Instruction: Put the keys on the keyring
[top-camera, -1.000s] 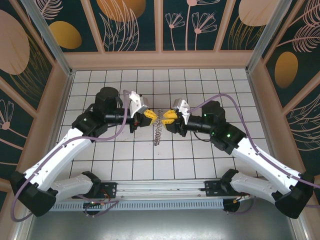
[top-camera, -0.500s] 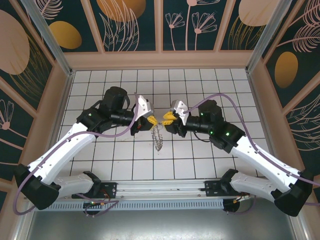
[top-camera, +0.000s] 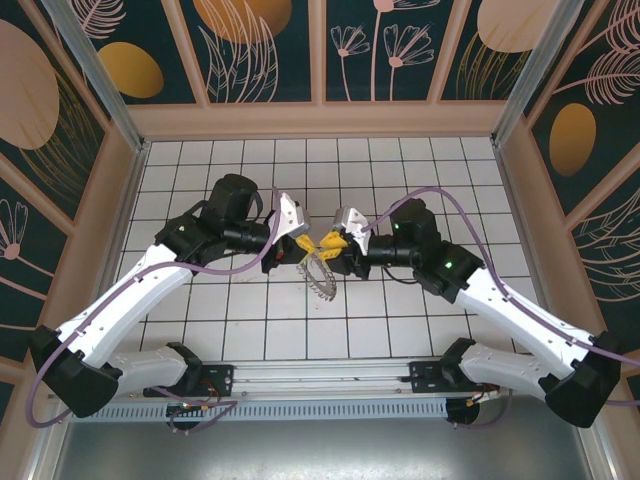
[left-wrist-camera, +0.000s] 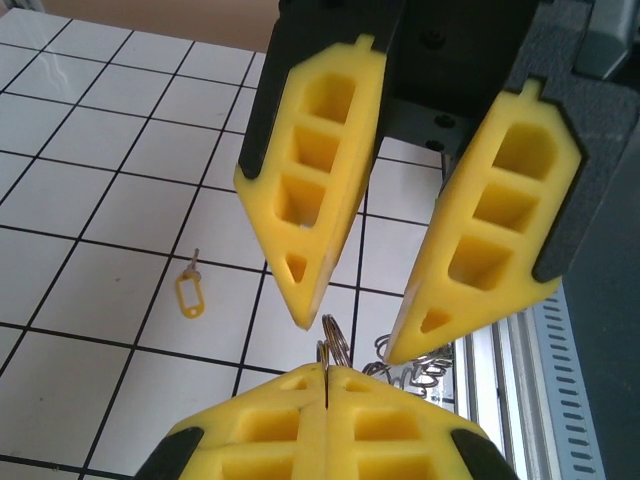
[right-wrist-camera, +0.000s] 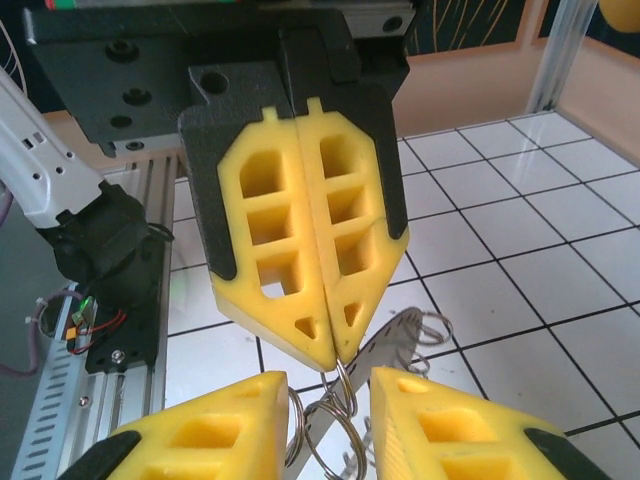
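The left fingers (left-wrist-camera: 250, 430) are pressed fully together, yellow pad against yellow pad, and a thin loop of the grey metal keyring with a scalloped outer rim (left-wrist-camera: 333, 345) rises from the seam between them. The right fingers (right-wrist-camera: 225, 435) stand partly apart, one on each side of that same wire loop. Whether they press on it cannot be told.

From above, the two pairs of fingers meet tip to tip over the middle of the white tiled table (top-camera: 400, 320), with the left fingers (top-camera: 302, 243) at 9 o'clock of the meeting point and the right fingers (top-camera: 331, 241) at 3 o'clock. The keyring (top-camera: 320, 276) hangs off the table at 6 o'clock from the tips, tilted with its lower edge toward 4 o'clock.

In the left wrist view, a small flat yellow key (left-wrist-camera: 188, 296) tag lies flat on the tiles at 9 o'clock of the keyring, well apart from it and from both pairs of fingers.
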